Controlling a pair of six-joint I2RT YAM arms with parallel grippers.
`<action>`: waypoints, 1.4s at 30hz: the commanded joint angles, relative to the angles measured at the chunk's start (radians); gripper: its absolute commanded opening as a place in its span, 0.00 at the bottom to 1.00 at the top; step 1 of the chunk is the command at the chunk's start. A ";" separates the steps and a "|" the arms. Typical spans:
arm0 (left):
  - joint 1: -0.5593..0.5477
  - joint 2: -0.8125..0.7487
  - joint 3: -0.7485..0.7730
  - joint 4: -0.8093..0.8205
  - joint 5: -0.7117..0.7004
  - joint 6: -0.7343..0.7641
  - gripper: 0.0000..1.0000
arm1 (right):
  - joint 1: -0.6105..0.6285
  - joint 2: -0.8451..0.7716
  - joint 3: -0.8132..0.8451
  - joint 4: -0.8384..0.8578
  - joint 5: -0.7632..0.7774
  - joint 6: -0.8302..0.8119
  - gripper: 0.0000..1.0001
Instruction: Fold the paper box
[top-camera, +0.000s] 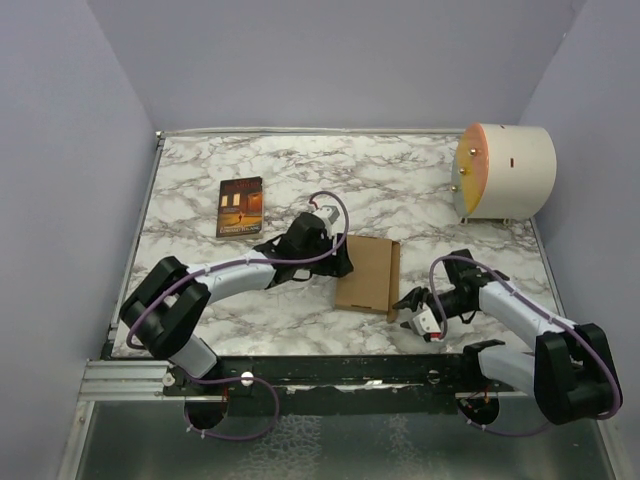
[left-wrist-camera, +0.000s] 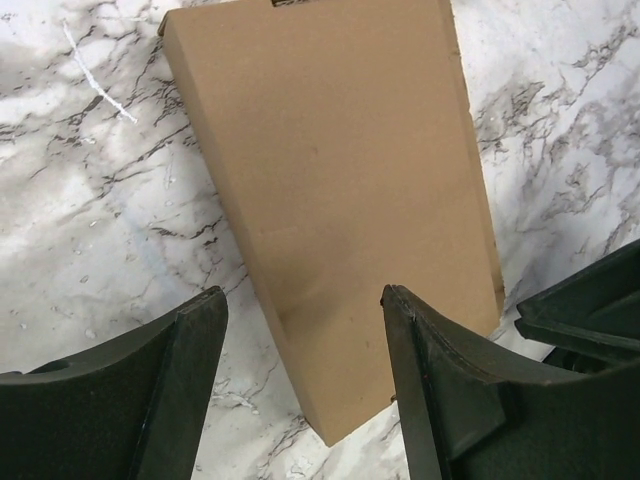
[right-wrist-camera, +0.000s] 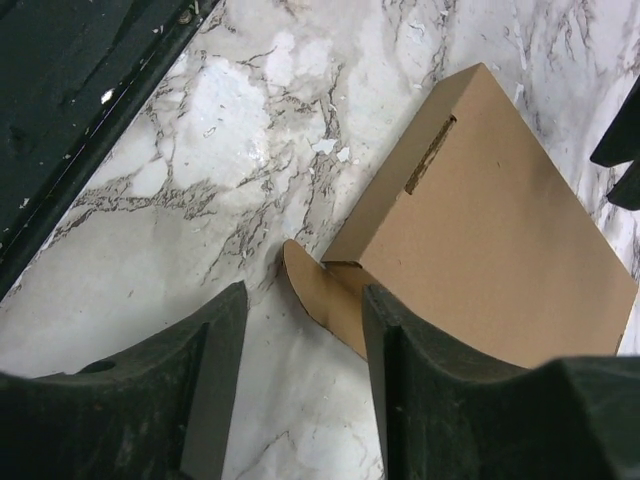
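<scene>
Paper box (top-camera: 367, 272) lies all but closed at centre frame on marble counter (top-camera: 400, 180) | left tool (left-wrist-camera: 300, 300), jaws apart, hovers at its left edge | right tool (top-camera: 408, 310), jaws apart, faces loose rounded tab (right-wrist-camera: 312, 285) lower right | advice: pin lid, tuck tab squarely.

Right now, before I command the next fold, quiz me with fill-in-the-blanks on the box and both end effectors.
The left end effector is ___ and holds nothing. A rounded tab sticks out of the paper box beside the ___ end effector. The book lies left of the box; the cream cylinder stands to its ___.
Missing: open; right; right.
</scene>
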 joint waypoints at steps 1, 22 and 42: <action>0.001 -0.020 -0.027 0.010 -0.038 -0.007 0.67 | 0.038 0.016 -0.021 0.067 0.020 -0.043 0.46; 0.001 0.074 -0.073 0.103 0.005 -0.055 0.67 | 0.117 0.043 -0.054 0.232 0.076 0.068 0.28; 0.001 0.084 -0.109 0.134 0.013 -0.074 0.66 | 0.117 0.030 -0.044 0.278 0.084 0.218 0.02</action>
